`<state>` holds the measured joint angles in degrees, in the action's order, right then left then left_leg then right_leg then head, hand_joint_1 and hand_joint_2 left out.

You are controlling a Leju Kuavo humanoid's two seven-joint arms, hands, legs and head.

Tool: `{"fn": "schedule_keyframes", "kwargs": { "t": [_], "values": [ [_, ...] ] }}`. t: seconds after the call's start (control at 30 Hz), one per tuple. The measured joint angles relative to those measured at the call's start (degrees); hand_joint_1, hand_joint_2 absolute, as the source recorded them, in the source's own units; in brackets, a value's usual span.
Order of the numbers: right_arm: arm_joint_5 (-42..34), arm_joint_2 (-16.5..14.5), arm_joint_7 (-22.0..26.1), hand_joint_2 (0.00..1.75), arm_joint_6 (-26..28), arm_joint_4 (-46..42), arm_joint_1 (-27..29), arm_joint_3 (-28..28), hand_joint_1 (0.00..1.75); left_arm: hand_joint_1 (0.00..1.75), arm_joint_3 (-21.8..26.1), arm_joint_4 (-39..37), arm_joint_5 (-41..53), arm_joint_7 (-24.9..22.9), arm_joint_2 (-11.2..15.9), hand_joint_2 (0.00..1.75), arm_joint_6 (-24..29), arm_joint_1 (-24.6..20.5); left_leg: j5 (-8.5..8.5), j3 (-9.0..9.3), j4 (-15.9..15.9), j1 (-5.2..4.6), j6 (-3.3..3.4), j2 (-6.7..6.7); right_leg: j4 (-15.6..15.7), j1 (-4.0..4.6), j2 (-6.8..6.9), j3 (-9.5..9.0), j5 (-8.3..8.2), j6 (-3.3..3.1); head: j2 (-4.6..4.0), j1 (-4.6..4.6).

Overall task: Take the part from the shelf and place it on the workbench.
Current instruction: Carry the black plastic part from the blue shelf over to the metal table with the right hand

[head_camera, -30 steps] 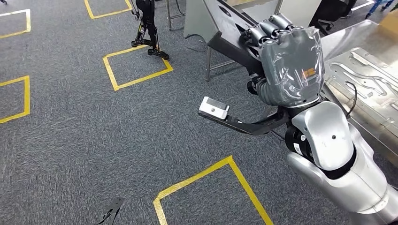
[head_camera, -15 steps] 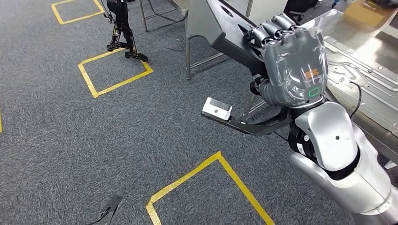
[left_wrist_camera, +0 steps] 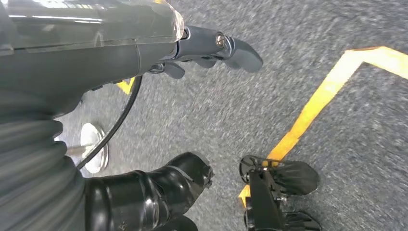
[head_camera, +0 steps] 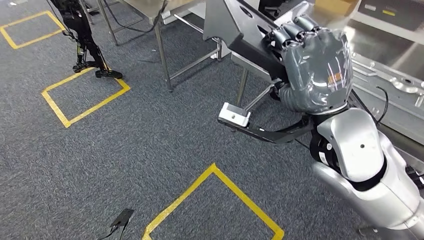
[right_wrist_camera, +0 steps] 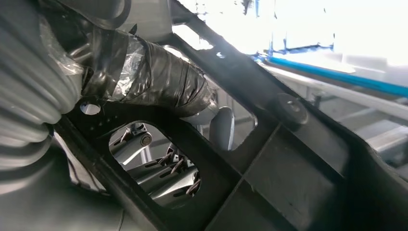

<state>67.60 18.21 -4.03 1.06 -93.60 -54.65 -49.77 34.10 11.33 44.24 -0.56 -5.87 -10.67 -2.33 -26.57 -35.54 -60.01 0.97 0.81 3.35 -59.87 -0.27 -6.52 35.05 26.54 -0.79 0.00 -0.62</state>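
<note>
The part (head_camera: 247,35) is a large black moulded frame with cut-outs. My right hand (head_camera: 315,65) grips it in a closed fist, raised in front of me at the right of the head view. In the right wrist view the black part (right_wrist_camera: 298,159) runs across close up, with my taped thumb (right_wrist_camera: 159,79) pressed against it. The workbench (head_camera: 400,60), a shiny metal surface, lies just right of and beyond that hand. My left hand (left_wrist_camera: 211,45) hangs over the carpet in the left wrist view, fingers (left_wrist_camera: 240,50) extended and holding nothing.
A metal table frame with thin legs (head_camera: 162,55) stands ahead, left of the part. A pair of black legs (head_camera: 82,35) is at the far left. Yellow tape squares (head_camera: 85,92) mark the grey carpet. Stamped metal pieces (head_camera: 405,85) lie on the workbench; a black cable (head_camera: 382,102) hangs from my right wrist.
The whole picture has shifted: the camera has turned, so the floor marks slide left and the workbench sits closer. My right hand still holds the part in the same raised pose.
</note>
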Motion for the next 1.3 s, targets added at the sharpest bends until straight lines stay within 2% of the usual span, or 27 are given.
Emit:
{"fn": "schedule_keyframes", "kwargs": {
  "t": [0.07, 0.13, 0.2, 0.27, 0.3, 0.33, 0.37, 0.43, 0.47, 0.5, 0.53, 0.6, 0.63, 0.7, 0.73, 0.77, 0.83, 0.87, 0.9, 0.93, 1.03, 1.07, 1.13, 1.2, 1.23, 1.27, 1.3],
  "values": [
    [-0.14, 0.14, 0.0, 1.75, -0.02, 0.02, 0.01, 0.0, 1.75, 0.0, 0.01, -0.01, -0.01, 0.08, -0.06, 1.75, -0.02, -0.07, -0.28, 0.77, 0.83, -0.14, 0.68, -0.89, -0.05, -0.08, -0.69, 0.01, -0.26, 0.69, 0.0, -0.02],
    [-0.21, 0.4, -0.01, 1.75, -0.03, 0.01, -0.2, 0.01, 1.75, 0.0, 0.02, -0.01, 0.0, 0.19, -0.17, 1.75, -0.02, -0.13, -0.35, 1.99, 1.73, -0.01, 1.39, -2.02, -1.34, 0.16, 1.37, 0.51, 0.17, 1.11, 0.0, 0.21],
    [-0.16, 0.55, 0.01, 1.75, -0.05, 0.01, -0.47, 0.02, 1.75, 0.0, 0.03, -0.01, 0.03, 0.28, -0.21, 1.75, -0.03, -0.09, -0.73, 3.23, 2.36, 0.0, 1.81, -3.1, -6.12, 0.2, 4.53, 3.31, 1.96, 1.51, 0.0, 0.43],
    [-0.09, 0.68, 0.07, 1.75, -0.15, 0.1, -0.48, 0.02, 1.75, 0.0, 0.05, -0.01, 0.08, 0.34, -0.19, 1.75, -0.1, -0.01, -1.59, 4.28, 2.53, -0.06, 1.87, -4.23, -12.36, -0.09, 5.77, 7.79, 3.85, 1.92, 0.0, 0.49],
    [-0.07, 0.79, 0.1, 1.75, -0.23, 0.18, -0.44, 0.02, 1.75, 0.0, 0.05, -0.01, 0.1, 0.37, -0.19, 1.75, -0.14, 0.03, -2.16, 4.89, 2.54, -0.06, 1.8, -4.77, -13.8, -0.25, 5.99, 9.41, 3.97, 1.99, 0.0, 0.51],
    [-0.04, 0.92, 0.12, 1.75, -0.31, 0.27, -0.41, 0.02, 1.75, 0.0, 0.06, -0.01, 0.1, 0.4, -0.19, 1.75, -0.18, 0.06, -2.82, 5.64, 2.55, -0.05, 1.69, -5.32, -13.32, -0.38, 6.18, 10.13, 3.17, 2.04, 0.0, 0.52],
    [-0.01, 1.03, 0.12, 1.75, -0.35, 0.34, -0.41, 0.02, 1.75, 0.0, 0.06, -0.01, 0.11, 0.44, -0.21, 1.75, -0.19, 0.08, -3.53, 6.51, 2.56, -0.05, 1.54, -5.87, -10.85, -0.43, 6.47, 9.78, 1.41, 1.97, 0.0, 0.53],
    [0.07, 1.21, 0.11, 1.75, -0.39, 0.44, -0.41, 0.02, 1.75, 0.0, 0.06, -0.02, 0.14, 0.51, -0.26, 1.75, -0.21, 0.1, -5.04, 8.36, 2.65, -0.06, 1.17, -6.92, -3.75, -0.06, 8.21, 7.73, -3.73, 1.46, 0.0, 0.5],
    [0.09, 1.27, 0.09, 1.75, -0.44, 0.5, -0.42, 0.02, 1.75, 0.0, 0.06, -0.03, 0.16, 0.54, -0.28, 1.75, -0.21, 0.09, -5.69, 9.16, 2.88, -0.06, 0.85, -7.42, -1.16, 0.49, 9.21, 6.95, -5.25, 1.06, 0.0, 0.49],
    [0.1, 1.32, 0.07, 1.75, -0.47, 0.55, -0.43, 0.02, 1.75, 0.0, 0.06, -0.04, 0.19, 0.56, -0.3, 1.75, -0.21, 0.06, -6.28, 10.0, 3.34, -0.07, 0.43, -8.02, 0.23, 1.08, 9.86, 6.4, -6.02, 0.53, 0.0, 0.44],
    [0.11, 1.37, 0.02, 1.75, -0.51, 0.59, -0.45, 0.03, 1.75, 0.0, 0.08, -0.05, 0.22, 0.56, -0.32, 1.75, -0.21, 0.03, -6.48, 10.79, 3.57, -0.12, 0.0, -8.47, 0.57, 1.51, 9.89, 6.05, -5.65, 0.01, 0.0, 0.41],
    [0.13, 1.48, -0.09, 1.75, -0.52, 0.54, -0.68, 0.1, 1.75, 0.0, 0.1, -0.04, 0.29, 0.6, -0.4, 1.75, -0.23, -0.25, -5.47, 11.24, 1.74, -0.07, -0.84, -8.52, 1.26, 1.59, 8.57, 4.17, -4.63, -1.13, 0.0, 0.35],
    [0.15, 1.51, -0.13, 1.75, -0.53, 0.5, -0.85, 0.15, 1.75, 0.0, 0.1, -0.03, 0.31, 0.63, -0.43, 1.75, -0.23, -0.41, -4.17, 10.02, -1.36, 0.02, -1.02, -7.5, 1.61, 1.39, 7.94, 3.02, -4.03, -1.67, 0.0, 0.37],
    [0.21, 1.46, -0.14, 1.75, -0.54, 0.43, -1.1, 0.2, 1.75, 0.0, 0.1, -0.03, 0.36, 0.69, -0.45, 1.75, -0.22, -0.63, -2.35, 5.85, -8.38, 0.25, -1.11, -5.13, 2.05, 1.13, 7.0, 1.06, -2.95, -2.46, 0.0, 0.32],
    [0.23, 1.4, -0.12, 1.75, -0.55, 0.43, -1.14, 0.2, 1.75, 0.0, 0.1, -0.04, 0.36, 0.7, -0.45, 1.75, -0.21, -0.59, -2.67, 3.53, -11.31, 0.27, -1.12, -4.38, 2.1, 1.07, 6.5, 0.3, -2.32, -2.69, 0.0, 0.3],
    [0.24, 1.36, -0.09, 1.75, -0.56, 0.43, -1.07, 0.17, 1.75, 0.0, 0.09, -0.04, 0.37, 0.7, -0.46, 1.75, -0.21, -0.48, -4.28, 1.39, -13.18, 0.27, -1.2, -4.1, 2.12, 1.03, 5.9, -0.5, -1.64, -2.77, 0.0, 0.26],
    [0.24, 1.33, -0.06, 1.75, -0.63, 0.45, -0.83, 0.13, 1.75, 0.0, 0.08, -0.05, 0.43, 0.71, -0.48, 1.75, -0.21, -0.15, -9.77, -2.84, -14.72, 0.29, -1.44, -3.87, 2.15, 0.98, 4.31, -2.72, 0.21, -2.75, 0.0, 0.25],
    [0.24, 1.34, -0.08, 1.75, -0.66, 0.47, -0.71, 0.11, 1.75, 0.0, 0.08, -0.05, 0.48, 0.71, -0.48, 1.75, -0.2, 0.03, -12.2, -4.48, -13.9, 0.28, -1.53, -3.85, 2.15, 0.94, 3.44, -4.1, 1.28, -2.67, 0.0, 0.25],
    [0.3, 1.34, -0.11, 1.75, -0.69, 0.5, -0.58, 0.11, 1.75, 0.0, 0.08, -0.05, 0.51, 0.71, -0.44, 1.75, -0.17, 0.18, -13.06, -5.64, -12.01, 0.26, -1.59, -3.76, 2.15, 0.88, 2.6, -5.55, 2.43, -2.55, 0.0, 0.24],
    [0.45, 1.32, -0.18, 1.75, -0.71, 0.54, -0.4, 0.08, 1.75, 0.0, 0.09, -0.05, 0.53, 0.71, -0.38, 1.75, -0.15, 0.33, -11.11, -6.35, -9.05, 0.2, -1.52, -3.38, 2.17, 0.8, 1.86, -7.03, 3.63, -2.4, 0.0, 0.24],
    [1.52, 0.91, -0.77, 1.75, -0.73, 0.98, 0.82, -0.44, 1.75, 0.0, 0.14, -0.18, 0.43, 0.7, 0.01, 1.75, -0.03, 1.25, 4.87, -6.68, 0.08, -0.19, -0.76, -0.26, 2.44, 0.33, -0.44, -10.15, 7.04, -1.45, 0.0, 0.44],
    [1.94, 0.72, -1.09, 1.75, -0.72, 1.11, 1.23, -0.64, 1.75, 0.0, 0.16, -0.22, 0.38, 0.68, 0.12, 1.75, 0.02, 1.45, 7.63, -6.27, 1.29, -0.38, -0.41, 0.19, 2.58, 0.14, -1.08, -10.84, 7.6, -1.04, 0.0, 0.48],
    [2.93, 0.4, -1.97, 1.75, -0.65, 1.03, 1.45, -0.81, 1.75, 0.0, 0.19, -0.24, 0.3, 0.65, 0.05, 1.75, 0.12, 1.2, 6.65, -4.47, 1.97, -0.58, 0.31, -0.81, 0.59, 0.07, -1.28, -10.54, 6.18, -0.36, 0.0, 0.45],
    [4.36, 0.26, -2.79, 1.75, -0.56, 0.94, 1.45, -0.92, 1.75, 0.0, 0.22, -0.24, 0.26, 0.7, -0.07, 1.75, 0.24, 0.96, 5.25, -1.58, 3.64, -0.41, 0.96, -1.7, -6.1, 0.29, 1.81, -6.78, 2.59, 0.18, 0.0, 0.6],
    [5.11, 0.17, -2.98, 1.75, -0.56, 1.0, 1.58, -1.06, 1.75, 0.0, 0.26, -0.25, 0.26, 0.75, -0.1, 1.75, 0.33, 0.97, 4.61, 0.22, 4.58, -0.31, 1.1, -2.02, -9.71, 0.33, 3.72, -4.22, 2.04, 0.53, 0.0, 0.66],
    [5.8, 0.13, -3.03, 1.75, -0.55, 1.11, 1.76, -1.26, 1.75, 0.0, 0.3, -0.25, 0.25, 0.9, -0.1, 1.75, 0.4, 1.02, 3.87, 2.08, 5.41, -0.3, 1.15, -2.35, -12.3, 0.28, 5.25, -1.83, 2.95, 0.92, 0.0, 0.74],
    [6.29, 0.09, -3.0, 1.75, -0.56, 1.25, 1.97, -1.51, 1.75, 0.0, 0.33, -0.25, 0.22, 1.09, -0.11, 1.75, 0.45, 1.07, 3.1, 3.91, 6.17, -0.27, 1.12, -2.58, -13.56, 0.12, 5.86, 0.19, 5.33, 1.29, 0.0, 0.72]
  ]
}}
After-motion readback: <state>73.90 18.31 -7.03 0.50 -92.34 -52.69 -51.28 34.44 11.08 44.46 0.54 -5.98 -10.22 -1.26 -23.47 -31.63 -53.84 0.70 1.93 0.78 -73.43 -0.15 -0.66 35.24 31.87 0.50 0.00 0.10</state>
